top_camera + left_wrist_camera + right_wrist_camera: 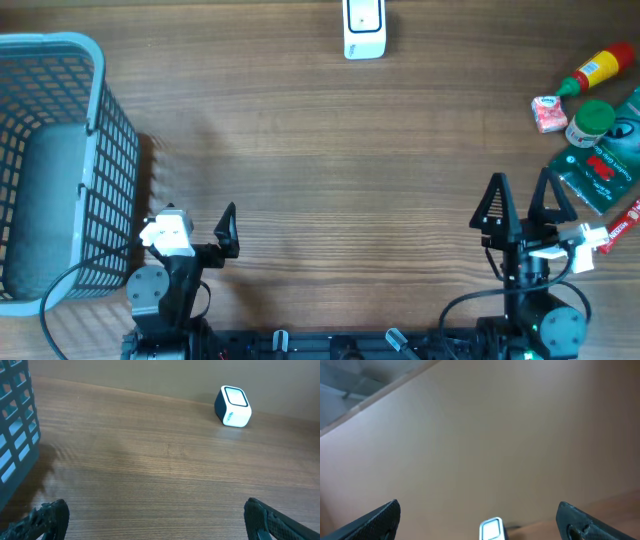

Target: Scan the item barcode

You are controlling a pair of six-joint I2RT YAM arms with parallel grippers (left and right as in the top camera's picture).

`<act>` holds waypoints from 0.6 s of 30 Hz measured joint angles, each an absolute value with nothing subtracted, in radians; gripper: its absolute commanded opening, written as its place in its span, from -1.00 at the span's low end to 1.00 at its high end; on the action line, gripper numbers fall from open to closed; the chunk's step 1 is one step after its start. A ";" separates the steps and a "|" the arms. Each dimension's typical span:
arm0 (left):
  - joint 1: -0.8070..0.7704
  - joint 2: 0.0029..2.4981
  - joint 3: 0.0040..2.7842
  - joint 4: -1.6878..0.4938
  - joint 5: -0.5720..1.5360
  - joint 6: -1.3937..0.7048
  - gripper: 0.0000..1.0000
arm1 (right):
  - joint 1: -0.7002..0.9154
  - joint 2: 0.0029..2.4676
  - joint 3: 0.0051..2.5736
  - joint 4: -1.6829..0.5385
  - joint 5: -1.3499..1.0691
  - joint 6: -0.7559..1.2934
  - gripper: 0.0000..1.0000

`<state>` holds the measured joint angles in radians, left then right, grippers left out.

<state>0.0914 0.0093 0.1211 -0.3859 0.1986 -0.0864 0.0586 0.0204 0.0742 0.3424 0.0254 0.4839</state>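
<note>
1. The small white scanner box with a dark blue body [364,28] stands at the far edge of the table, about midway along it and well apart from both arms. Its pale window is tilted up.
2. The goods to scan lie clustered at the right edge. They are a red squeeze bottle with a yellow band [600,68], a small pink packet [548,113], a green-capped jar [590,122], a dark green pouch [605,170] and a slim red packet.
3. The pouch carries white and red print, and the bottle a label. Both are too small to read.
4. The right gripper [520,185] hangs near the pouch, on its left. Its black jaws are spread wide and there is nothing between them.
5. The left gripper [155,515] is just as wide apart and empty, at the near left of the table.
6. A light blue plastic lattice basket [115,170] sits at the left edge, just beside the left arm.
7. The table [320,150] is brown wood grain. The right wrist view shows a plain tan wall above the scanner box, with a paler grey patch in the upper left corner.
</note>
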 measured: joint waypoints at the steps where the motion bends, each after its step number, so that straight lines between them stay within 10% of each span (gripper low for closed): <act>1: 0.091 0.009 0.121 -0.386 0.199 -0.086 1.00 | 0.058 0.020 0.062 0.342 0.034 0.484 0.99; 18: 0.091 0.009 0.121 -0.386 0.199 -0.086 1.00 | 0.036 0.017 0.006 0.015 0.115 0.432 0.99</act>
<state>0.0914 0.0093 0.1211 -0.3859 0.1989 -0.0864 0.0357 0.0166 0.0063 0.0154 0.1150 0.4316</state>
